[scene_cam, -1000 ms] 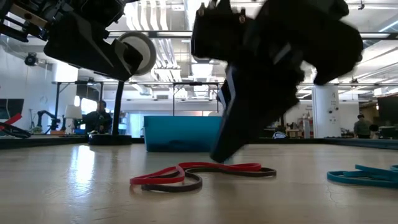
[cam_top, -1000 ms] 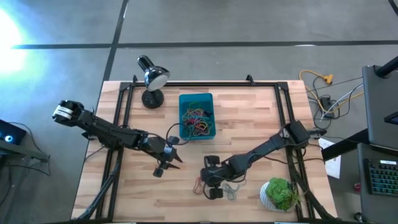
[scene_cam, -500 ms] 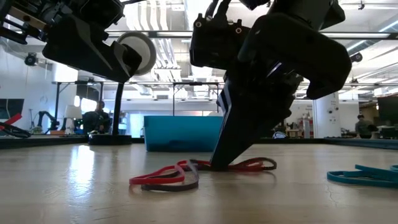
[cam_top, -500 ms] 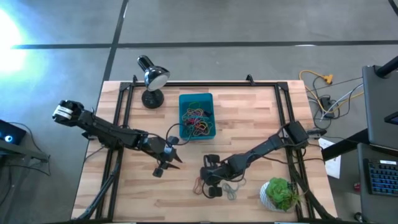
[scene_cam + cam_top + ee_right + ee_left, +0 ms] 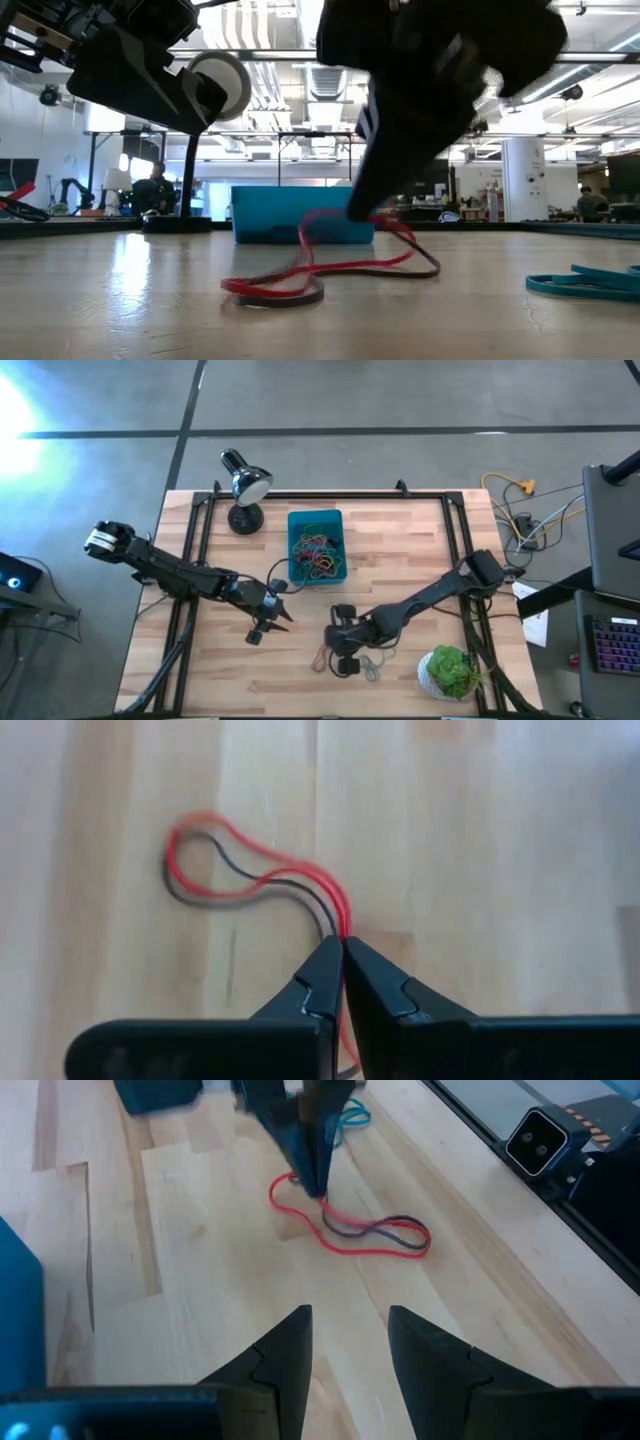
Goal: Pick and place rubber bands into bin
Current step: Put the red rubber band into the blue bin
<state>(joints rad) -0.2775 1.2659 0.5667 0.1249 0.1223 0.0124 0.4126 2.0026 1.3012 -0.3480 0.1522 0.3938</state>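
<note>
We see a red rubber band (image 5: 300,878) and a dark rubber band (image 5: 215,892) lying together on the wooden surface (image 5: 400,550), near the front edge and a little right of centre. The middle of the red band is lifted off the wood, pinched between the tips of the right hand (image 5: 343,952); its ends trail on the planks to either side of that hand. The right hand's two dark fingers are pressed together with the thin red loop caught between them, so it is clamped on the red band. In the low view the red loop (image 5: 330,262) rises from the surface up to the fingertips, with the dark one lying on the surface below it.

A teal rubber band (image 5: 585,282) lies flat on the surface to the right of the hand, apart from it.

The bin (image 5: 292,550), a teal plastic tray with low upright walls, sits farther back at the centre of the surface, well apart from the right hand. It holds a tangle of coloured rubber bands (image 5: 316,556) in red, yellow and green.

The left hand (image 5: 268,617) hovers above the surface to the left of the held band, its fingers (image 5: 280,1355) standing moderately apart and holding nothing.

The bands are thin, floppy loops; the surface is pale butcher-block wood in long planks. A black desk lamp (image 5: 243,490) stands at the far left corner, and a green plant (image 5: 455,670) in a white pot at the near right.
</note>
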